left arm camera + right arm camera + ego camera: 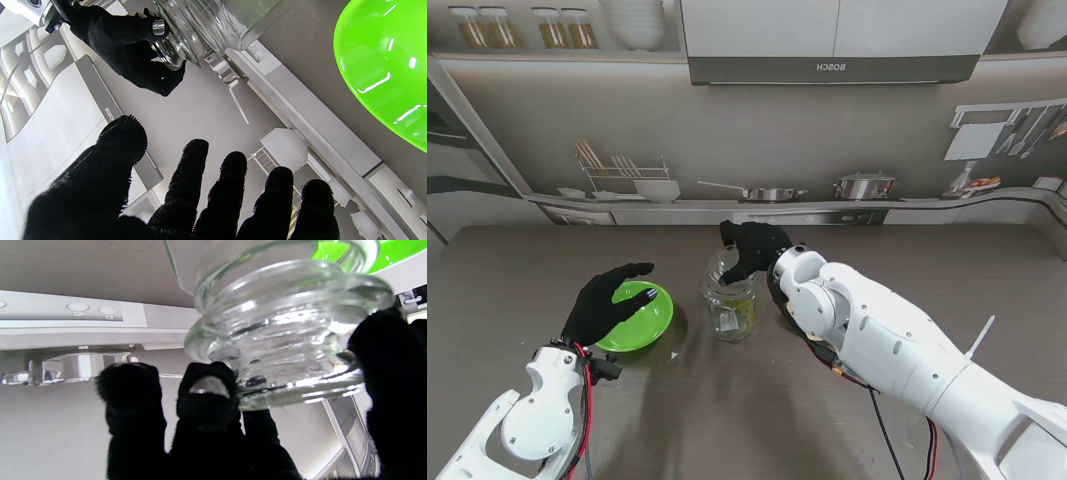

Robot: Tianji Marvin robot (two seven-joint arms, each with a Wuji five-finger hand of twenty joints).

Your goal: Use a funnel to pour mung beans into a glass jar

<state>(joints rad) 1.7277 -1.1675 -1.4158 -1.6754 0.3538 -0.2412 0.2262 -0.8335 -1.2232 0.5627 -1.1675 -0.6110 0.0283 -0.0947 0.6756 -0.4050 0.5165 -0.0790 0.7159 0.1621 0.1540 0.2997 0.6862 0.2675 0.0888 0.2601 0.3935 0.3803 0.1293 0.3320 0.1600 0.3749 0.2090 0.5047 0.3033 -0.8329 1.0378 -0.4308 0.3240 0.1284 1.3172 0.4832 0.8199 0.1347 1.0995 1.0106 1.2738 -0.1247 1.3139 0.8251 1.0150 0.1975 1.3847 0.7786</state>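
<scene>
Stretching wall to wall, the grey-brown table (pixel 547 265) backs onto a printed kitchen backdrop with a range hood (pixel 832 42) and a shelf of pots. One glass jar (pixel 730 300) stands mid-table with one clear funnel (pixel 283 350) on its mouth, pinched at the rim by the right hand (pixel 752 248). One green bowl (pixel 639 322) sits just left; the left hand (pixel 607 300) hovers over it, fingers spread, holding nothing.
</scene>
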